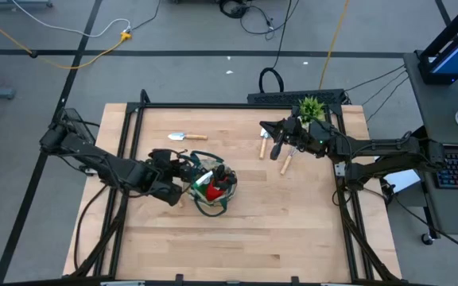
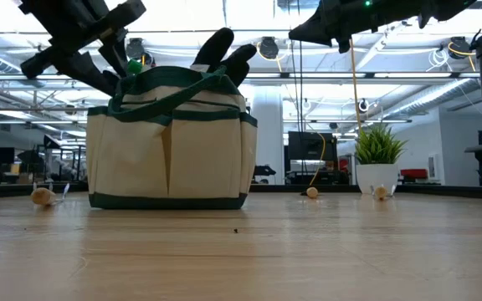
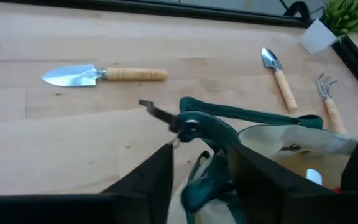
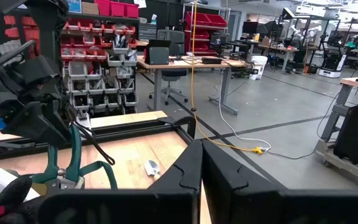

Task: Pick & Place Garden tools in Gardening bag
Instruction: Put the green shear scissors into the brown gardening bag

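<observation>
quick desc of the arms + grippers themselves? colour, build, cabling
Both arms are matte black, slim jointed links with bulkier joint housings. The left gripper and right gripper each end in two flat, angular dark fingers. Black cables trail along each arm. No markings visible.

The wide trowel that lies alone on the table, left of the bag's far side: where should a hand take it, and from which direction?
Grip the wide trowel by its light wooden handle, from straight above. It lies flat and alone on bare table; the round handle suits two fingers better than the thin blade.
</observation>
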Tool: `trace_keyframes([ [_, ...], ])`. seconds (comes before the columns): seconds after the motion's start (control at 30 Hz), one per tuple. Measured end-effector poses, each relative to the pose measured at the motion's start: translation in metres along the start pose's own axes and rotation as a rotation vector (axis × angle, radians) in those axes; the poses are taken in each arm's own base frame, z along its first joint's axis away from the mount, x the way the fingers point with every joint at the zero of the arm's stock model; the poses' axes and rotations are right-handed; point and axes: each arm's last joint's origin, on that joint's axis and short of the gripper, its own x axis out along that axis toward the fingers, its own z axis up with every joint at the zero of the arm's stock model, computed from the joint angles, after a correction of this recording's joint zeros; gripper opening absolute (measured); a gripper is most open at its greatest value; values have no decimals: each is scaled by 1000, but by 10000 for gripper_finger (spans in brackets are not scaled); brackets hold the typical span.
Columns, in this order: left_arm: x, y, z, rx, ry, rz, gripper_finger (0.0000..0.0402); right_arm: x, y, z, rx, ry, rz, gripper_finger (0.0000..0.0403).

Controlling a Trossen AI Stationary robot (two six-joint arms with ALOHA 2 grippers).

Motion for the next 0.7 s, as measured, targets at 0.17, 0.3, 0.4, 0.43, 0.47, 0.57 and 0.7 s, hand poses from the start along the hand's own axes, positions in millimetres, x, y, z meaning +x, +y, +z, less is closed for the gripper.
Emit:
trace_keyframes([
  [0.17, 0, -2, 1, -2, -28, -16, 59, 0, 0, 0, 0, 0, 0, 0],
  [0.3, 0, -6, 1, 30, -40, -45, 51, 0, 0, 0, -2, -3, -1, 0],
  [0.4, 1, -8, 1, 29, -41, -58, 48, 0, 0, 0, -3, -3, -1, 0],
  [0.43, 1, -8, 1, 33, -42, -60, 47, 0, 0, 0, -3, -3, -1, 0],
  [0.47, 1, -9, 1, 37, -42, -64, 45, 0, 0, 0, -3, -3, -1, 0],
  [0.57, -1, -12, 1, 76, -43, -93, 43, 0, 0, 0, -3, -3, -1, 0],
  [0.7, -3, -17, 2, 159, -32, -143, 39, 0, 0, 0, -3, -3, -1, 0],
])
